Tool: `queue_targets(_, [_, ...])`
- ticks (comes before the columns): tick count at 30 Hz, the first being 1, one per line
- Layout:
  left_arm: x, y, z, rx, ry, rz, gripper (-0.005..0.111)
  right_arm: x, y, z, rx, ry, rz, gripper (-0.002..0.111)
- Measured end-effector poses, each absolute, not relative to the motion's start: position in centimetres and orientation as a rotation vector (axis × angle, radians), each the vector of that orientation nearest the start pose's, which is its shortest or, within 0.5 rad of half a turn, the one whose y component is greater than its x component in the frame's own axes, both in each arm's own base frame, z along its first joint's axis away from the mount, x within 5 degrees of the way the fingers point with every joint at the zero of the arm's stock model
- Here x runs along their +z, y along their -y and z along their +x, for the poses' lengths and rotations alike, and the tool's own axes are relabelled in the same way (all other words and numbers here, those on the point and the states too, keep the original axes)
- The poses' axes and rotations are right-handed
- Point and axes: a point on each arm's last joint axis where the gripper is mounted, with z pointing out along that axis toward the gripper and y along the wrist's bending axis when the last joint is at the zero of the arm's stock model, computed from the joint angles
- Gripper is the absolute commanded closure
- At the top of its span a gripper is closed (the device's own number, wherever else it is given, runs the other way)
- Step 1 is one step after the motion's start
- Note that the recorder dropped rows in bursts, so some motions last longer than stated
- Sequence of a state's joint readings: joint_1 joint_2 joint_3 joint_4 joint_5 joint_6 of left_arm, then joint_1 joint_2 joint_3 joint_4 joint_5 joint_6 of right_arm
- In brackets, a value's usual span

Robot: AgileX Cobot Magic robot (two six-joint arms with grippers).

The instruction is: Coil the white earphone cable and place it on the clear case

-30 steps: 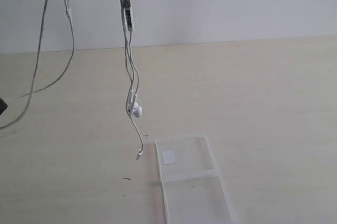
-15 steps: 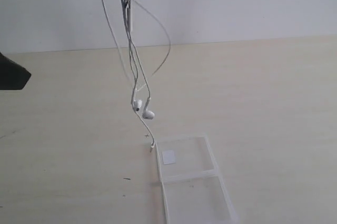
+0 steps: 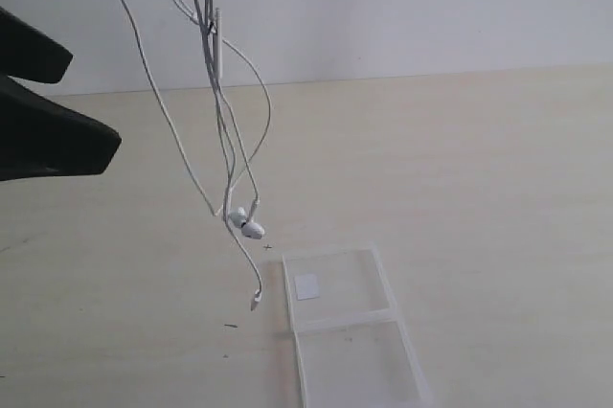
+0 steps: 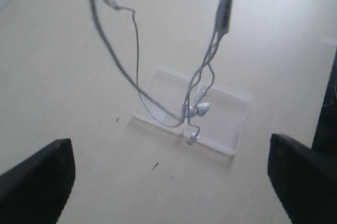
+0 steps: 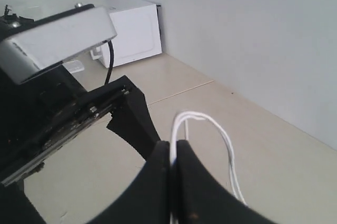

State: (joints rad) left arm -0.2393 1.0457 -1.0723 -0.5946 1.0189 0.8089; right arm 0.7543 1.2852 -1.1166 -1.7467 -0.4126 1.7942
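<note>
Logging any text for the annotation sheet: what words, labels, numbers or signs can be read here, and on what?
None can be read.
The white square sticker on the clear case: looks blank.
The small dark cross on the table: a pen-like mark, not a letter.
The white box in the right wrist view: no legible label.

dangling white earphone cable (image 3: 248,225) bars approach beside clear case (image 3: 345,318).

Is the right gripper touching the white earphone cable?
Touching. The right wrist view shows the right gripper shut on the white earphone cable, which loops out of the jaws.
</note>
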Motion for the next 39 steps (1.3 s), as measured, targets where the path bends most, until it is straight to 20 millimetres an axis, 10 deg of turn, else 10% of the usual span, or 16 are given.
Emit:
queue_targets(22, [36.6,7.7,17.9,-0.612,-1.620,0.876,0.012,40.5,-22.0,16.9,1.035,-1.520,-0.967,0.108])
queue_targets(39, [35.7,8.5,19.9,-0.805,-1.578,0.856,0.012,41.0,-22.1,16.9,1.080,-1.496,-0.924,0.108])
